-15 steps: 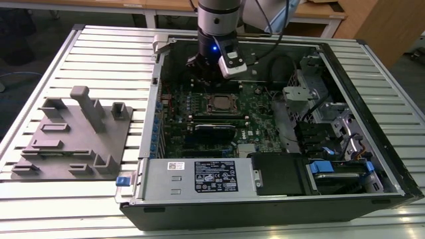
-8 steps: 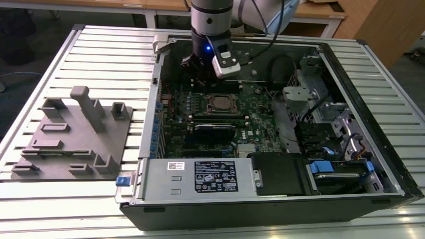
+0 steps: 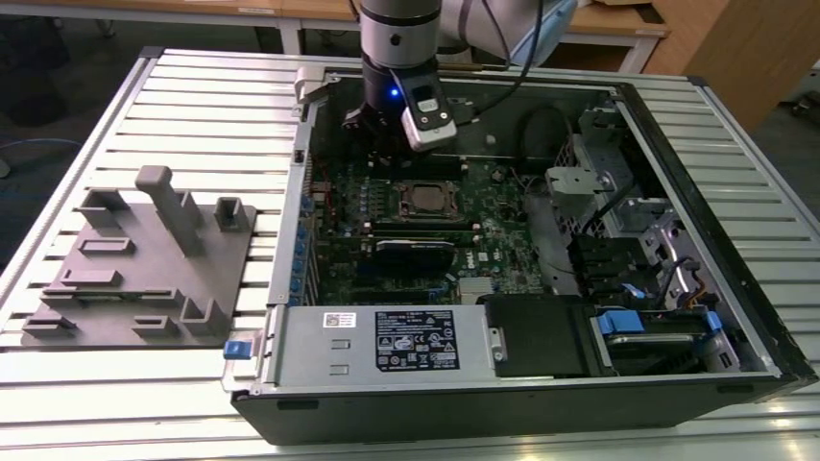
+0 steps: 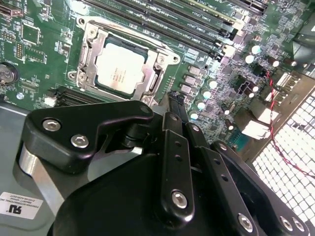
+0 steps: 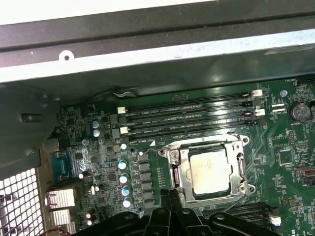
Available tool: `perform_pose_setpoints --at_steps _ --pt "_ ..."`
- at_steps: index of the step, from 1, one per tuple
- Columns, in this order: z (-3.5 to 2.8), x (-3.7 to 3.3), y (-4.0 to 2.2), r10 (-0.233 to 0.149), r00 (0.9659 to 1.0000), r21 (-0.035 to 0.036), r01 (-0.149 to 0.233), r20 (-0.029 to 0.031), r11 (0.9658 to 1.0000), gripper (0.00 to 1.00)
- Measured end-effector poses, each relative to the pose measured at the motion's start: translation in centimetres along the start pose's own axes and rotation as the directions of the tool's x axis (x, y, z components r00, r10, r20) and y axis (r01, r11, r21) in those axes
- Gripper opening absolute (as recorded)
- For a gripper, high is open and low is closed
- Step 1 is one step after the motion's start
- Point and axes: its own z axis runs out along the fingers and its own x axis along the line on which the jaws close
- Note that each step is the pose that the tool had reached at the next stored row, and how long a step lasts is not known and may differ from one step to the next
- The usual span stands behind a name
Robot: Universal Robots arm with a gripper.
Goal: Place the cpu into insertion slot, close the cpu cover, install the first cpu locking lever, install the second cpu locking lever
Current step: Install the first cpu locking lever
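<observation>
My small silver-grey square cpu (image 4: 120, 69) sits in the dark-framed insertion slot (image 3: 401, 204) with the thin silvery cpu cover (image 4: 158, 66) down, my black gripper (image 4: 176, 101) hangs just beside it, jaws pressed together and empty, and I cannot tell if the 2 levers are locked.

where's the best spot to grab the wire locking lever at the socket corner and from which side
Probably its free end. In the first wrist view the locking lever is a thin wire slanting away from the cpu cover, so that end stands clear. Come from above, pinching across the wire.
</observation>
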Motion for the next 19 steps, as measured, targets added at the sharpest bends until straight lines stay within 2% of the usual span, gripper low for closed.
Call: perform_pose_setpoints --at_steps 2,3,4,5,8,9,13,14,15,16,17,19 --pt "0.00 0.01 0.00 0.000 1.0000 0.0000 0.000 -0.0002 1.0000 0.11" --pt "0.00 0.01 0.00 0.000 1.0000 0.0006 0.000 -0.0041 1.0000 0.11" --pt "0.01 0.00 0.00 0.000 0.9999 0.0020 0.000 -0.0125 1.0000 0.11" --pt "0.02 -0.02 0.00 0.000 0.9997 0.0036 0.000 -0.0239 1.0000 0.11" --pt "0.05 -0.09 0.01 0.001 0.9979 0.0103 -0.001 -0.0650 0.9999 0.11" --pt "0.04 -0.09 0.01 0.001 0.9975 0.0113 -0.001 -0.0704 0.9999 0.11" --pt "0.04 -0.09 0.01 0.001 0.9975 0.0113 -0.001 -0.0707 0.9999 0.11" --pt "0.05 -0.10 0.01 0.001 0.9975 0.0079 -0.001 -0.0712 1.0000 0.11" --pt "0.05 -0.10 0.00 0.001 0.9973 -0.0065 -0.001 -0.0733 1.0000 0.11" --pt "0.05 -0.10 -0.01 0.000 0.9971 -0.0244 -0.002 -0.0760 0.9997 0.11" --pt "0.05 -0.10 -0.02 0.000 0.9970 -0.0334 -0.002 -0.0775 0.9994 0.11" --pt "0.05 -0.10 -0.01 0.000 0.9970 -0.0343 -0.002 -0.0776 0.9994 0.11"
